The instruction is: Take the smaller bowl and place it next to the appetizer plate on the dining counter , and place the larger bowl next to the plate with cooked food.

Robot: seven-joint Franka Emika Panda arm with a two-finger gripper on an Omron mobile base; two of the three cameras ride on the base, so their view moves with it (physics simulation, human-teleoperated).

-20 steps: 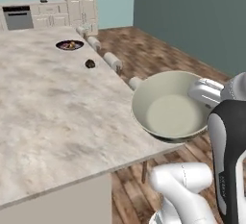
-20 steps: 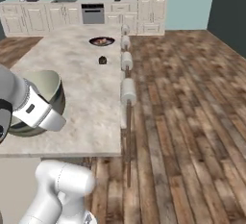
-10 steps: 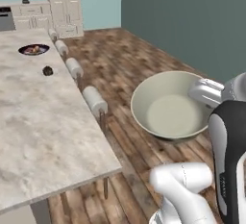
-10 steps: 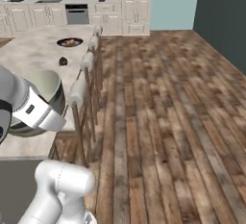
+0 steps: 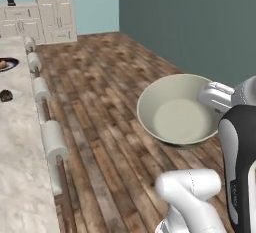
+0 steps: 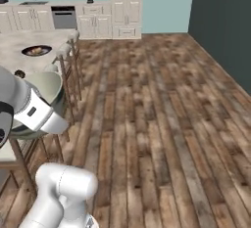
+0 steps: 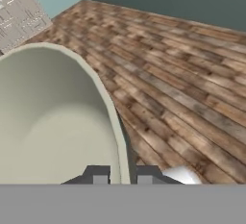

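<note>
My hand [image 7: 118,175] pinches the larger bowl [image 5: 176,109] by its rim (over the floor), needing carrying to the plate with cooked food [image 6: 37,51].

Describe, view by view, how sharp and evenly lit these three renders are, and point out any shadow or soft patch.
Left base view: flat, even light, the larger bowl softly shaded inside, stools slightly blurred.
Right base view: crisp floor planks, far cabinets softer.
Hand view: the bowl's rim smooth, a pale blurred patch beside the gripper.
</note>
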